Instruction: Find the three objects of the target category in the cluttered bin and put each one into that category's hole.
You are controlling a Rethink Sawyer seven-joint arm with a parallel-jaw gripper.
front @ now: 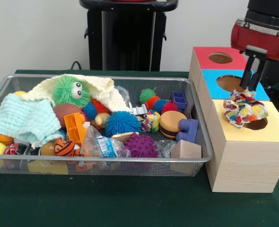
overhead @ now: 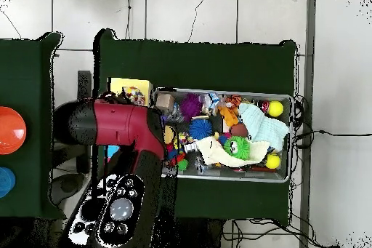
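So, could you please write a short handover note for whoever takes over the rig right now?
Gripper: above the boxes, shut on the confetti lump.
One confetti lump hangs from the gripper's fingers, over the yellow-topped box, not yet dropped in.
Another confetti lump lies in the bin, mid-right, among the spiky balls.
A third is not visible.
Left: get the lump into the hole, then fetch the rest from the bin.
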